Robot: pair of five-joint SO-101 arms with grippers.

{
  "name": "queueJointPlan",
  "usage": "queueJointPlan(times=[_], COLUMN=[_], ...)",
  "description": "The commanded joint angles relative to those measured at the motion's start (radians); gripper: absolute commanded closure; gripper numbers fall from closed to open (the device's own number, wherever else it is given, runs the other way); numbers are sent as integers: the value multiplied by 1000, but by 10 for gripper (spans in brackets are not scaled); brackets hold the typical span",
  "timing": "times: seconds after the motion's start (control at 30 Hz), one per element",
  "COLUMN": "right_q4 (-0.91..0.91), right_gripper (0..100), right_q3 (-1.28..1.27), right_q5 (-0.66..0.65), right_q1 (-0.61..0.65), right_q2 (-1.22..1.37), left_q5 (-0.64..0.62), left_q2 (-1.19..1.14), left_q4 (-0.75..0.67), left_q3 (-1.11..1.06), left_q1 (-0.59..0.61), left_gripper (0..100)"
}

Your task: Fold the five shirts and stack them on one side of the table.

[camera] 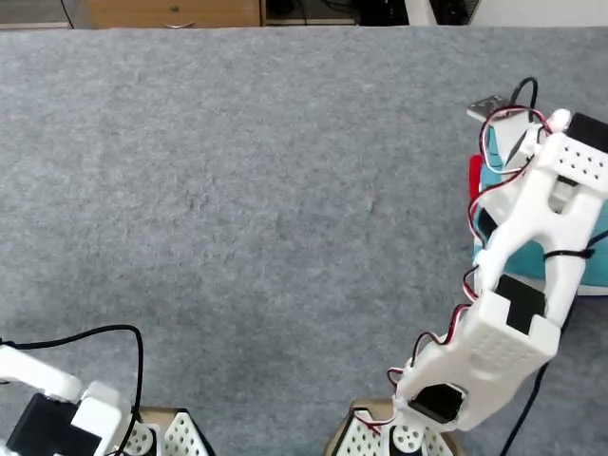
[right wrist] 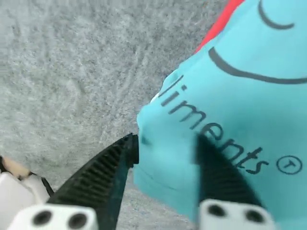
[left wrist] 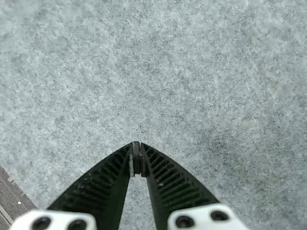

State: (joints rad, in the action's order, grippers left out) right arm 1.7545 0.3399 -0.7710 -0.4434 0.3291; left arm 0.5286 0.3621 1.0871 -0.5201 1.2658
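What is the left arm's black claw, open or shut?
Shut: the left gripper's black ribbed fingers touch at their tips, nothing between them.

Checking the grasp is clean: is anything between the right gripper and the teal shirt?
Nothing visible. The right gripper is open at the edge of the teal shirt, one finger over the shirt, the other beside it above the grey table cover. A red shirt shows past the teal one.
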Motion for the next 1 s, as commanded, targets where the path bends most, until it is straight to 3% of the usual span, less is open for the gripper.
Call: queueJointPlan(times=[0.0, 0.17, 0.43, 0.63, 0.97], right_q4=[-2, -51, -356, -589, -779], right_gripper=[627, 656, 998, 997, 997], right_q3=[93, 133, 131, 142, 193], right_q5=[74, 78, 71, 71, 75], right_q1=[31, 31, -44, -139, -168], right_q2=[-59, -56, -48, 68, 255], left_q5=[5, 5, 5, 5, 6], left_q2=[39, 39, 41, 41, 41], left_q4=[-5, -5, -5, -5, -5], left_q3=[8, 14, 17, 17, 17], left_q1=[-11, -12, -11, -11, -11], left_gripper=[981, 981, 981, 981, 981])
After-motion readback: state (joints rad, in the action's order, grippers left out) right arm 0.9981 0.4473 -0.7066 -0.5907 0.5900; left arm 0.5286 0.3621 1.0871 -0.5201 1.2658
